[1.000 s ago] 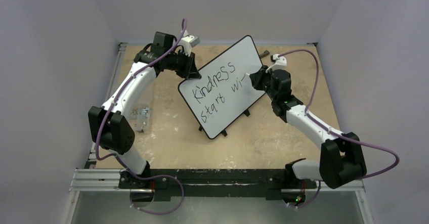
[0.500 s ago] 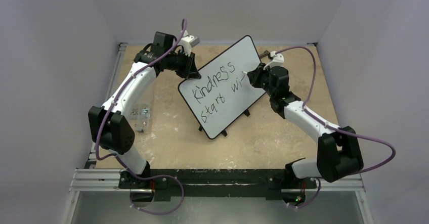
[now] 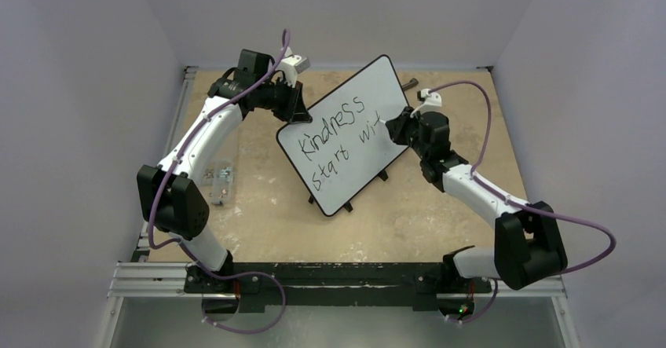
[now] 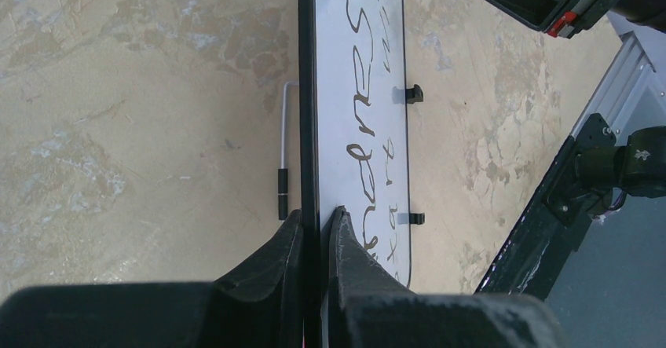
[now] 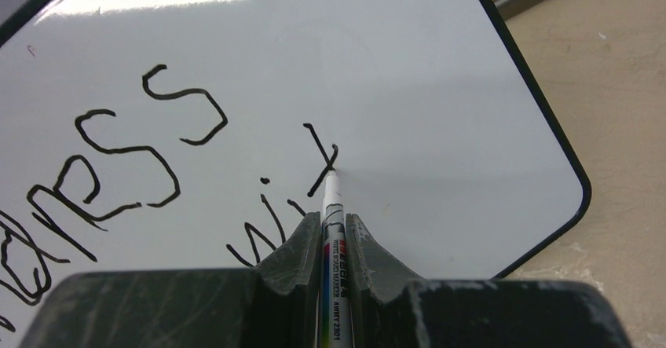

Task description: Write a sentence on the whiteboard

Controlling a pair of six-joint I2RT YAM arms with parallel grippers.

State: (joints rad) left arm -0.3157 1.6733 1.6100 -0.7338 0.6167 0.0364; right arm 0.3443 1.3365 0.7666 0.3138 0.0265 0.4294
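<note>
The whiteboard [image 3: 345, 132] stands tilted on its black feet in the middle of the table. Black handwriting, the sentence [image 3: 334, 140], reads "Kindness start wit" in two lines. My left gripper [image 3: 294, 108] is shut on the board's upper left rim; in the left wrist view its fingers [image 4: 316, 214] pinch the whiteboard [image 4: 353, 89] edge-on. My right gripper [image 5: 334, 218] is shut on a white marker [image 5: 331, 195]. The marker's tip touches the whiteboard [image 5: 408, 57] at the crossing of the "t", right of the sentence [image 5: 118, 150]. In the top view my right gripper [image 3: 394, 125] sits at the board's right side.
A thin metal rod [image 4: 283, 144] lies on the table behind the board. The board's black feet [image 4: 414, 94] stick out in front. Small clear parts [image 3: 218, 177] lie by the left arm. A dark bar [image 3: 410, 83] lies at the back right. An aluminium rail [image 3: 345, 285] lines the near edge.
My right gripper moved up and back down along the board. The dash after "wi" has gained a crossing stroke and reads as a "t". The left arm has not moved.
</note>
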